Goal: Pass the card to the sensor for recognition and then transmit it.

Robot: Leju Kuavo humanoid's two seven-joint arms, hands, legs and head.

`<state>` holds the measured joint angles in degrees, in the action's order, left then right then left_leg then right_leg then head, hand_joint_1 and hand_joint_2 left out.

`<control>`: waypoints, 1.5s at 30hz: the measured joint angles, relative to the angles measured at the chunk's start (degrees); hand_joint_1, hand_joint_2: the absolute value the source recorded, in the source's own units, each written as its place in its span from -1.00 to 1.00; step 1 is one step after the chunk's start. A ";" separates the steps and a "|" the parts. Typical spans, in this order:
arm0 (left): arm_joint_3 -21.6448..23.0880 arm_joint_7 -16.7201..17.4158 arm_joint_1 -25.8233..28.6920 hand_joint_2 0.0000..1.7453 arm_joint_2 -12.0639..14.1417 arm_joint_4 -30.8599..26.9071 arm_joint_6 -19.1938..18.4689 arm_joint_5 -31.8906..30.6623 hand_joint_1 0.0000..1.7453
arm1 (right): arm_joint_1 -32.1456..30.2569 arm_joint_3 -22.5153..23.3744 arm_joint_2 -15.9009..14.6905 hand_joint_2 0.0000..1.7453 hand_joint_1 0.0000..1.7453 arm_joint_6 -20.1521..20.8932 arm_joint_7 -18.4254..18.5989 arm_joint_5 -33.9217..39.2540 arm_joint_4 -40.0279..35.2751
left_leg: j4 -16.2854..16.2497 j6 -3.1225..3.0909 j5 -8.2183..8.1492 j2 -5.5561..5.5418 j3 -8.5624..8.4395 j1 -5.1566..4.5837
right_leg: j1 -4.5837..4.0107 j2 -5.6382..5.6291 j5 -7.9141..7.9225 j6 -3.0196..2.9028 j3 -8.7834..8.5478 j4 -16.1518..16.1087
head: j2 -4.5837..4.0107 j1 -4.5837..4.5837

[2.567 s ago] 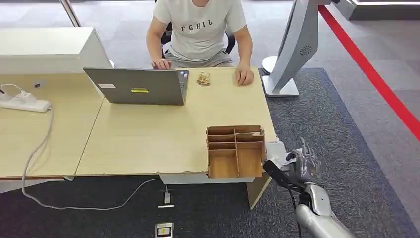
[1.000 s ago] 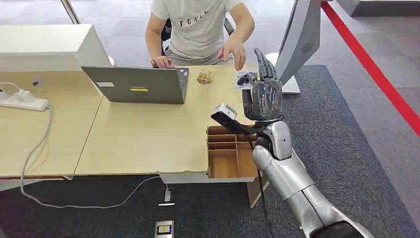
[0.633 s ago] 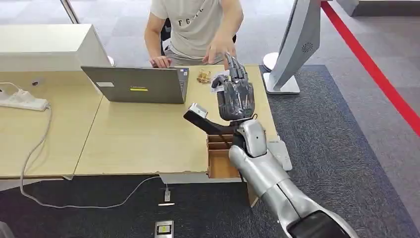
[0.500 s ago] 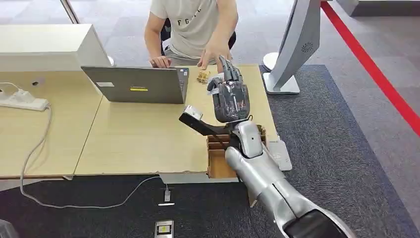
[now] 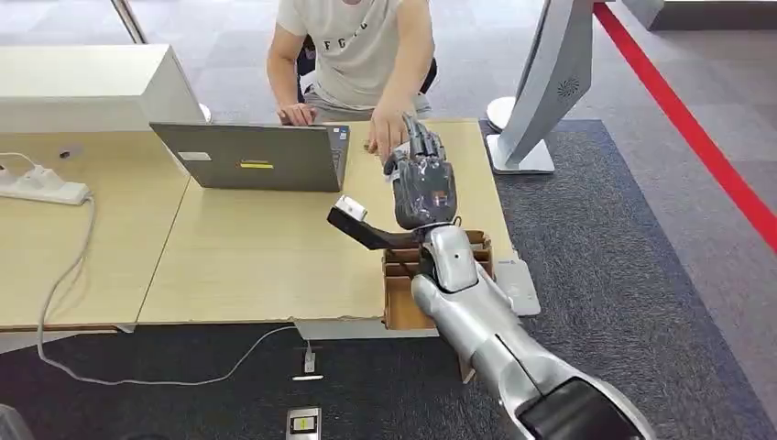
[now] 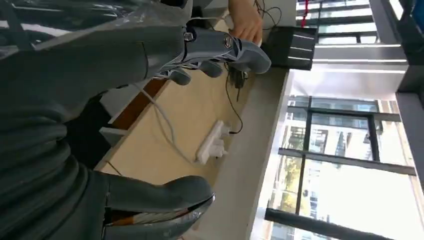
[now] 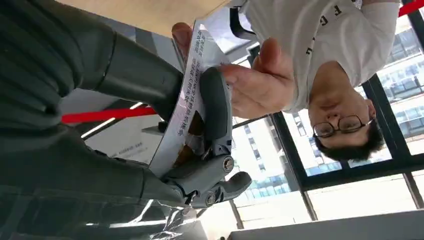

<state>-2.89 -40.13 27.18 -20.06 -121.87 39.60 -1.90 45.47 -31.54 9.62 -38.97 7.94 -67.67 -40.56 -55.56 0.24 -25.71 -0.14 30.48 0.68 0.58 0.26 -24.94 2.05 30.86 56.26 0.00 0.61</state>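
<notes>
My right hand point(image 5: 423, 183) is stretched over the far side of the wooden table point(image 5: 257, 257), fingers pointing at the seated person. In the right wrist view it point(image 7: 150, 150) pinches a white printed card point(image 7: 187, 95) between thumb and fingers. The person's hand point(image 7: 255, 85) grips the card's far end; in the head view that hand point(image 5: 385, 137) meets my fingertips. The white sensor pad point(image 5: 518, 284) lies at the table's right edge, behind my forearm. My left hand point(image 6: 125, 65) holds nothing, its fingers point(image 6: 220, 47) well apart from the thumb.
A compartmented wooden box point(image 5: 403, 298) sits under my right forearm at the table's front edge. An open laptop point(image 5: 257, 158) stands in front of the person. A power strip point(image 5: 41, 191) with a cable lies at the left. A white kiosk stand point(image 5: 550, 82) rises at the right.
My right arm rose from beside the sensor at the table's edge and swung left across the table with the card. The person's hand reached out and took hold of the card's end.
</notes>
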 joint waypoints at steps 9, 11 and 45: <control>0.20 0.00 -0.46 1.00 0.00 -0.98 0.00 -1.86 -1.00 | 1.23 -1.42 0.00 1.00 -1.00 1.40 3.89 -3.26 2.64 | 0.00 0.00 -0.01 0.00 0.01 0.00 | 0.00 0.00 0.00 0.00 0.02 0.00 | 0.00 -0.02; 0.26 0.00 -0.52 1.00 0.00 -1.03 0.00 -1.90 -1.00 | 1.24 -1.88 0.11 1.00 -1.00 1.60 4.26 -3.76 3.17 | 0.00 0.00 -0.01 0.00 0.01 0.00 | -0.01 0.00 0.00 0.00 0.04 0.00 | 0.00 -0.02; 0.70 0.00 0.10 1.00 0.00 -1.05 0.00 -4.83 -1.00 | -17.22 -0.33 -15.61 1.00 -1.00 4.79 -0.57 3.06 -36.21 | -0.04 -0.02 -0.02 0.10 -0.09 -0.03 | 0.02 -0.11 0.01 0.01 0.03 -0.08 | 0.00 -0.02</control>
<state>-2.19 -40.13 27.28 -20.06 -122.92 39.60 -6.73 28.25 -31.87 -5.99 -34.18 7.37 -64.61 -76.77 -55.60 0.23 -25.74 -0.03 30.40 0.65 0.60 0.15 -24.94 2.06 30.89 56.18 0.00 0.59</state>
